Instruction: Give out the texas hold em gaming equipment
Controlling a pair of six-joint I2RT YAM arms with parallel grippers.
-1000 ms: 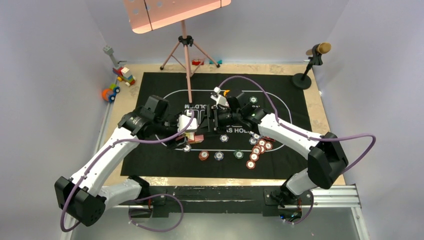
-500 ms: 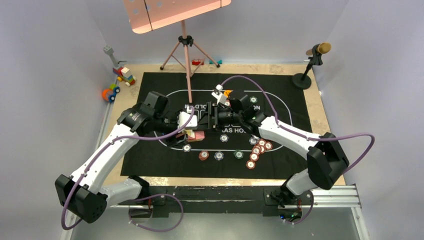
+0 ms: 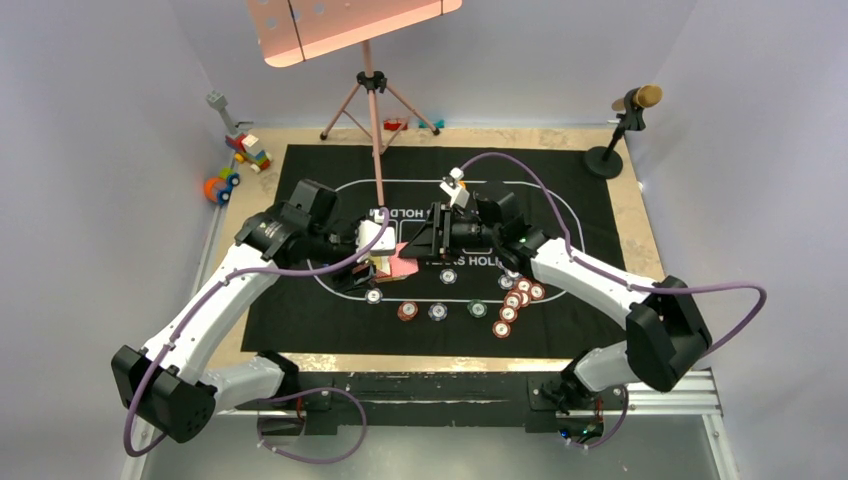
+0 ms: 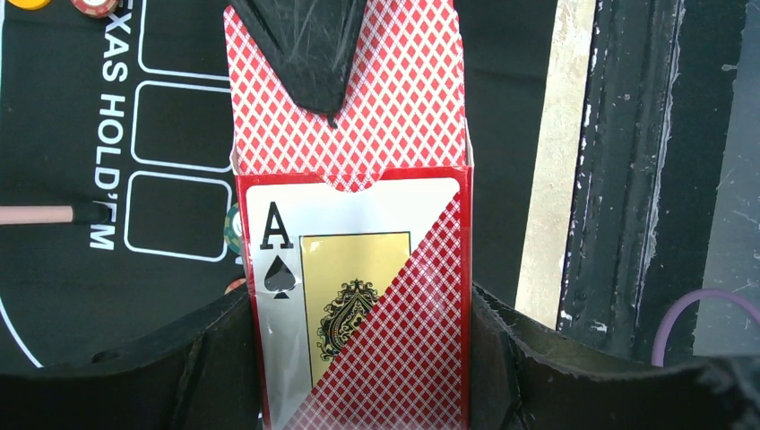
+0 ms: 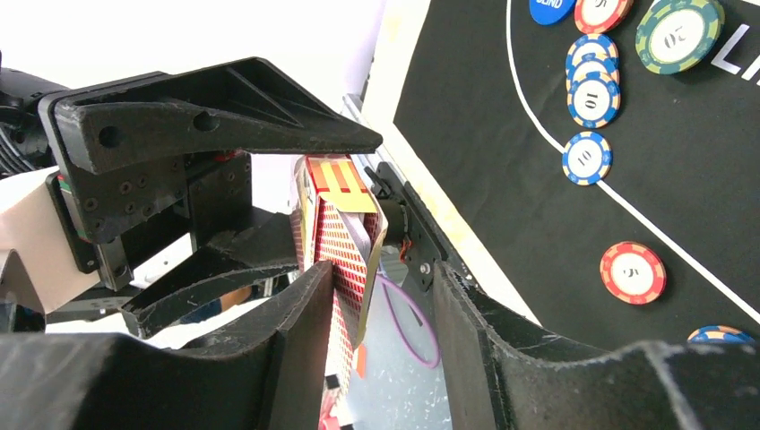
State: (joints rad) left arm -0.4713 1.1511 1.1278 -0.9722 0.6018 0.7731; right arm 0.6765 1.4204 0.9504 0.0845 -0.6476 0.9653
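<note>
My left gripper (image 3: 378,262) is shut on the red card box (image 4: 376,331), which shows an ace of spades on its front. Red-backed cards (image 4: 394,98) stick out of its open top. My right gripper (image 3: 415,245) faces it, jaws apart, with the cards (image 5: 345,242) between its fingers (image 5: 300,305); one of these fingers lies over the cards in the left wrist view (image 4: 309,54). Red, green and grey chips (image 3: 437,311) lie in a row on the black mat (image 3: 320,170), with a red cluster (image 3: 515,298) to the right. A blue disc (image 5: 551,7) is at the right wrist view's top edge.
A pink music stand on a tripod (image 3: 372,90) stands at the back of the mat. A microphone on a stand (image 3: 625,110) is at the back right. Toy blocks (image 3: 235,165) lie at the back left. A metal rail (image 3: 480,385) runs along the near edge.
My right gripper has turned slightly, staying close to the left one. The pink-red cards now show between the two grippers. The left gripper has shifted slightly up the mat.
</note>
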